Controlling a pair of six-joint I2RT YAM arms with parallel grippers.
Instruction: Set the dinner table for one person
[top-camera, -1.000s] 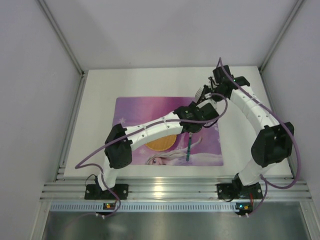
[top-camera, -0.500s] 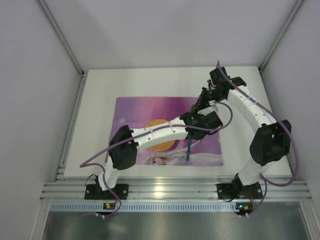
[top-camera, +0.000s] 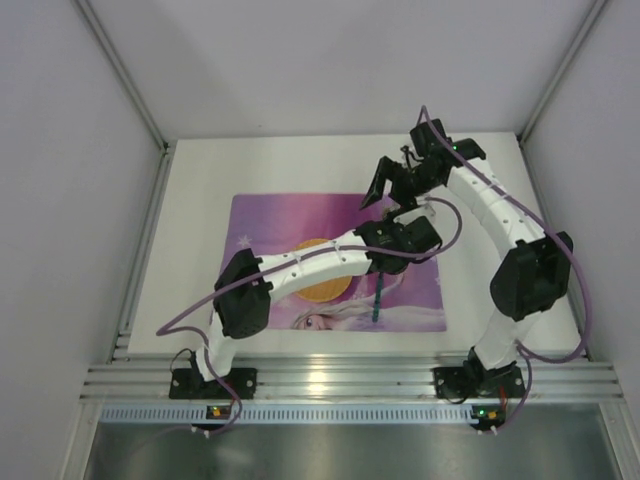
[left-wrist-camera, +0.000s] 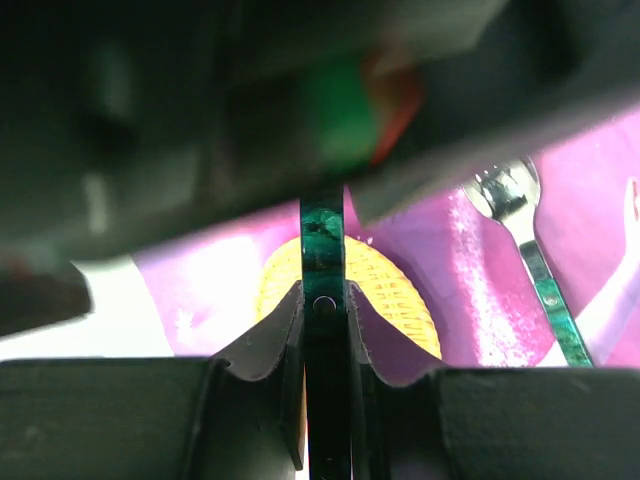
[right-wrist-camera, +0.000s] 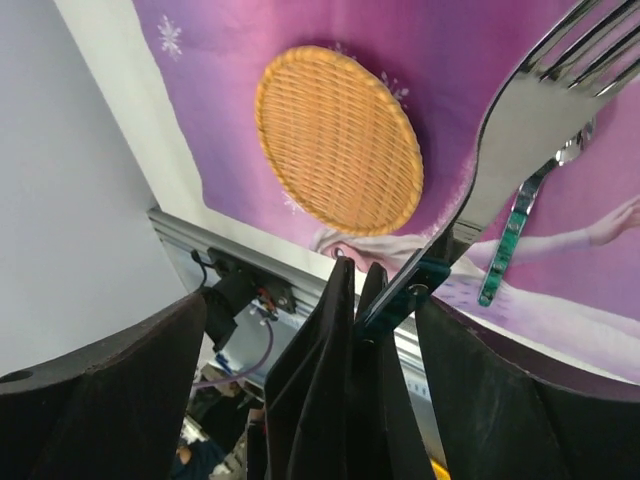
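My left gripper (left-wrist-camera: 325, 300) is shut on the green handle of a fork (right-wrist-camera: 540, 110), which it holds above the purple placemat (top-camera: 270, 220). The fork's silver tines point up past my right gripper (right-wrist-camera: 312, 330). That gripper stands open, its wide fingers (right-wrist-camera: 100, 400) apart on either side of the left gripper's pads and the handle. From above, the right gripper (top-camera: 393, 185) hovers just beyond the left gripper (top-camera: 400, 212), over the mat's far right part. A green-handled spoon (top-camera: 378, 298) lies on the mat, right of a round woven plate (top-camera: 325, 290). The white dinner table (top-camera: 200, 230) carries the mat.
Grey walls and metal posts close in the table on three sides. An aluminium rail (top-camera: 330, 380) with both arm bases runs along the near edge. Purple cables loop off both arms.
My right gripper has opened and let go of the fork, and that arm has shifted left. My left gripper closed on the fork's handle and keeps it.
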